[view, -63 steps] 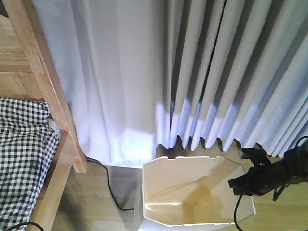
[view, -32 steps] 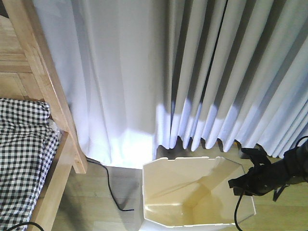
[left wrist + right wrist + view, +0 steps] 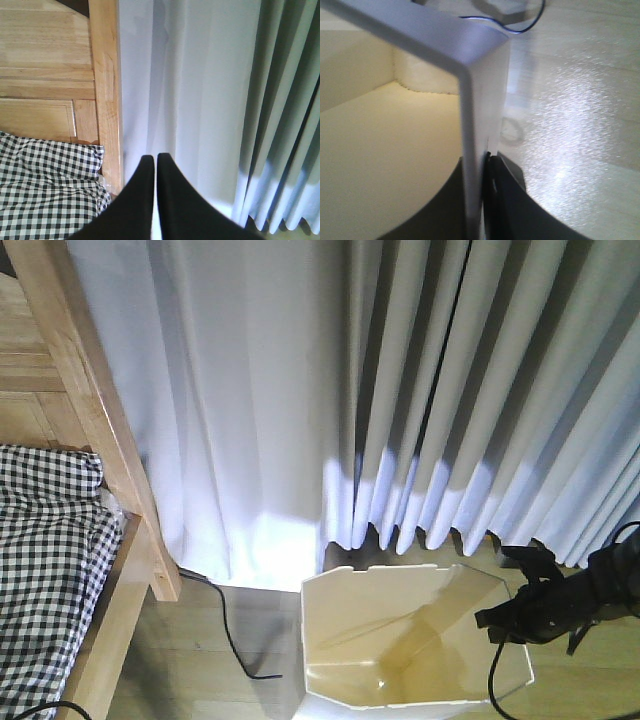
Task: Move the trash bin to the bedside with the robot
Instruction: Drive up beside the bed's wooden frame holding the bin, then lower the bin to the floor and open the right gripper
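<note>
The right gripper point(image 3: 482, 167) is clamped on the right wall of the trash bin point(image 3: 400, 640), one finger inside and one outside. The left gripper point(image 3: 152, 172) is closed on nothing, facing the curtain point(image 3: 400, 390). The bin stands on the floor near the curtain, apart from the bed point(image 3: 110, 490) on its left. The slide left likely calls for a slow, low pull, since the thin wall may flex or slip, and the black cable point(image 3: 235, 640) lying between could snag.

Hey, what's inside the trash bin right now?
Only bare cream walls and floor show inside the trash bin, plus one finger of the right claw, which pinches the bin's right wall. No rubbish is visible. The floor nearest the camera is hidden by the front wall.
</note>
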`<state>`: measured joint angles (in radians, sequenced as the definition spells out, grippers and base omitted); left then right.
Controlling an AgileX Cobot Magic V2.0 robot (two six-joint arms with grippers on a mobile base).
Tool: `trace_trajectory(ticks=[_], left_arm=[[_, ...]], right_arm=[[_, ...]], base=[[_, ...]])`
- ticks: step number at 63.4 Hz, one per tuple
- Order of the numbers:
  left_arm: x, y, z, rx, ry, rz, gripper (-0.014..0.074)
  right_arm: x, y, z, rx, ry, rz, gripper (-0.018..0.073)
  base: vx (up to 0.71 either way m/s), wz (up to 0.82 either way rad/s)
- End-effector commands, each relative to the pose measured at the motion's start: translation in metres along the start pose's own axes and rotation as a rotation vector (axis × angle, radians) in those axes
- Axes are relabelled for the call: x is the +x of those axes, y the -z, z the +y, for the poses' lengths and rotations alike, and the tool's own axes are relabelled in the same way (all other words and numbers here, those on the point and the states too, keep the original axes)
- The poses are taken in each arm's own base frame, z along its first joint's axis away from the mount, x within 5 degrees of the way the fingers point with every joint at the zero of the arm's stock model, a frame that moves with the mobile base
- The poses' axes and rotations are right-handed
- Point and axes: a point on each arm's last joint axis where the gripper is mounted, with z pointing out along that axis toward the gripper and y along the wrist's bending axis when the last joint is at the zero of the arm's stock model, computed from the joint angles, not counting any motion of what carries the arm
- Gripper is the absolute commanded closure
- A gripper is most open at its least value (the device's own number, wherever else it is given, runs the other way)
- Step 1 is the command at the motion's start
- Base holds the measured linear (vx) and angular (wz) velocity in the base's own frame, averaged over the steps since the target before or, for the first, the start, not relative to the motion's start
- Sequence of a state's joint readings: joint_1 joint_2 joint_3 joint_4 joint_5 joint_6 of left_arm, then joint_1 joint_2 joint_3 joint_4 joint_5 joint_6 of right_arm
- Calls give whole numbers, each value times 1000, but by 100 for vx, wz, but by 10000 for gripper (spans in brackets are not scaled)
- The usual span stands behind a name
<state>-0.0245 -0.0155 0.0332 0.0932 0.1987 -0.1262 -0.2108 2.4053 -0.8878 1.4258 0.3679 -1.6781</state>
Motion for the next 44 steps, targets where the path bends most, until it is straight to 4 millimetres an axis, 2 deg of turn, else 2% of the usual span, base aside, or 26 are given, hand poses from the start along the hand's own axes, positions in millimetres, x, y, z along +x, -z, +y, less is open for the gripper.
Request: trace_trajectory(ticks=[1,23,44], left_arm=[[1,-1,-1,10,2,-67,602],[1,-1,-1,10,2,-67,602],[1,-1,-1,10,2,-67,602]], right_arm=[[-26,12,7,-82,-26,-90,566],[-53,-35,-28,3,-123,-33,566],[-72,-86,-52,-24,-79,32,566]], base=[[0,0],[0,0],[0,0]])
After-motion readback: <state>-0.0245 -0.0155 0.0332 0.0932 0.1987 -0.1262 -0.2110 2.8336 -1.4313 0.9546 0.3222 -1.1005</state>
